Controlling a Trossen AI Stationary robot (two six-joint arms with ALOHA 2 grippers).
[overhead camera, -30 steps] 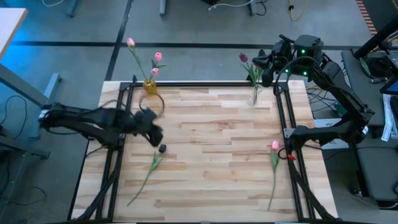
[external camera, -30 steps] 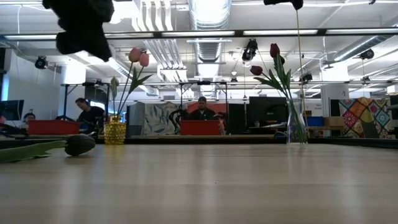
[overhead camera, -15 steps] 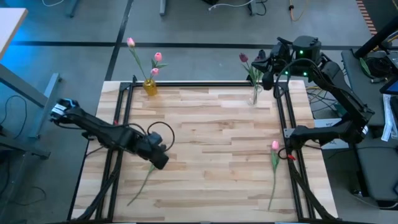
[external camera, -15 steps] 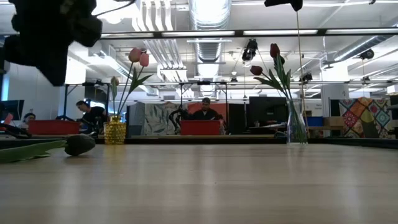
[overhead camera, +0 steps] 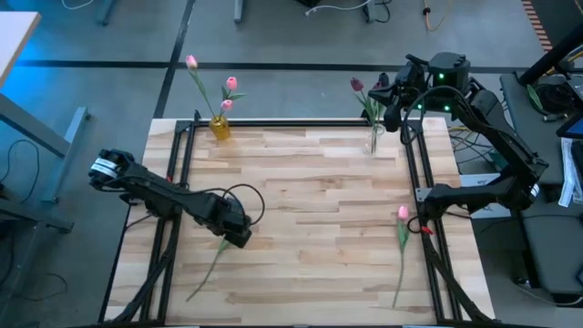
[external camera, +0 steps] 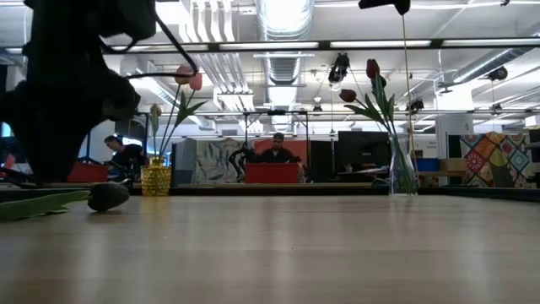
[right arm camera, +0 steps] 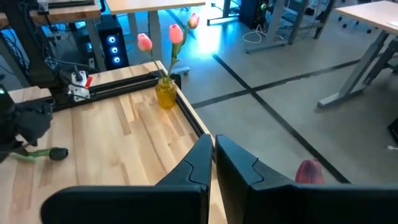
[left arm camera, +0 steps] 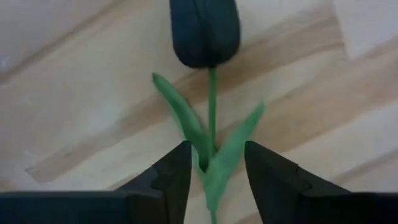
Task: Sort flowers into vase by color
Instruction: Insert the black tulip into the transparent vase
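A black tulip (left arm camera: 205,31) lies flat on the wood near the table's left side, its stem (overhead camera: 209,271) running toward the near edge. My left gripper (left arm camera: 216,167) is low over it and open, one finger on each side of the stem where the leaves branch, just below the head (external camera: 108,196). A pink tulip (overhead camera: 403,214) lies by the right rail. The yellow vase (overhead camera: 219,128) holds pink tulips (overhead camera: 231,84). The clear vase (overhead camera: 373,141) holds maroon tulips (overhead camera: 356,84). My right gripper (right arm camera: 213,144) hangs shut high above the clear vase.
Black frame rails run along the table's left (overhead camera: 175,182) and right (overhead camera: 414,173) sides. Bare wood (overhead camera: 310,210) lies between the two lying tulips. Beyond the far edge, people (external camera: 274,150) sit at desks in the room.
My left gripper has moved from near the yellow vase toward the near edge and come down over the black tulip's head end, from high up to just above the table. The tulip has stayed where it lay.
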